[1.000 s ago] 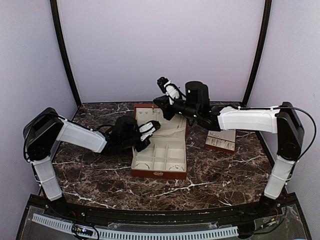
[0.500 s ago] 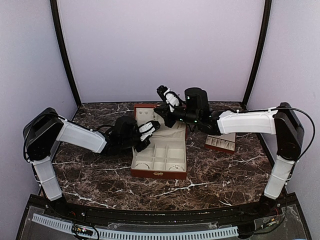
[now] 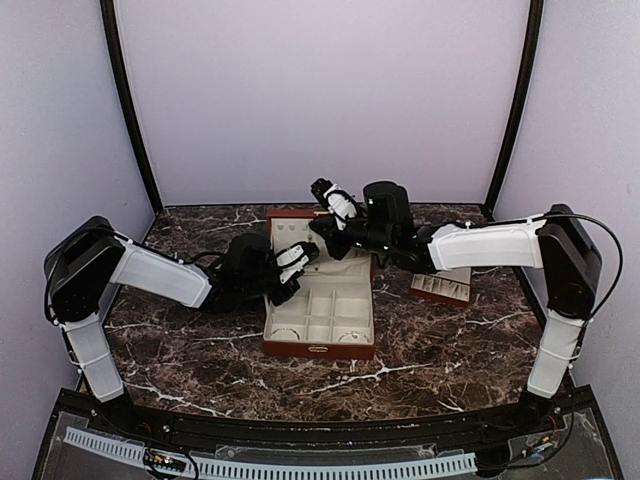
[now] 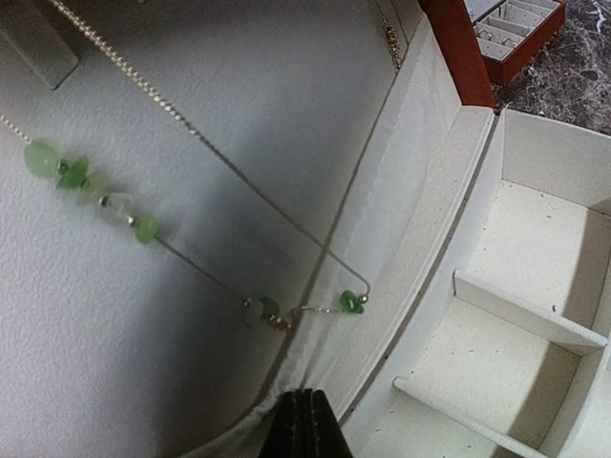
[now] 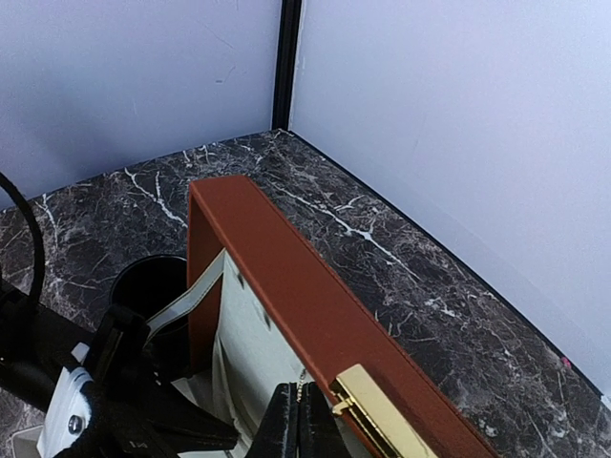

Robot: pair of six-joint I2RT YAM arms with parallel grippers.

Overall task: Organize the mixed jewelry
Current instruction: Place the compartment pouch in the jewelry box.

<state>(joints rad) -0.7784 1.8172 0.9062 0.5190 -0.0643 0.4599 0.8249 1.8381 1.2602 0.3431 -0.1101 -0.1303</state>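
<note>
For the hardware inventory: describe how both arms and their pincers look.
Both arms alike: left arm and right arm have white boxy shells between rounded black joints. A thin black cable loops along the right arm. The left pincer and right pincer have slim black fingers on black-and-white wrists.

You have 1 necklace (image 4: 145, 229) lying against the cream lining (image 4: 239, 76) of the box's open lid. It is a thin silvery chain that comes down from the upper left, turns sharply near the fold at the lid's base and doubles back toward the left. It carries 3 clusters of beads. One cluster, pale and bright green (image 4: 72, 172), sits high on the left, and 2 smaller ones sit near the turn. Beyond the box, in the small slotted tray (image 4: 535, 43) on the tabletop (image 4: 582, 86), you can make out a few tiny pale pieces (image 4: 485, 34), too small to tell apart.
</note>
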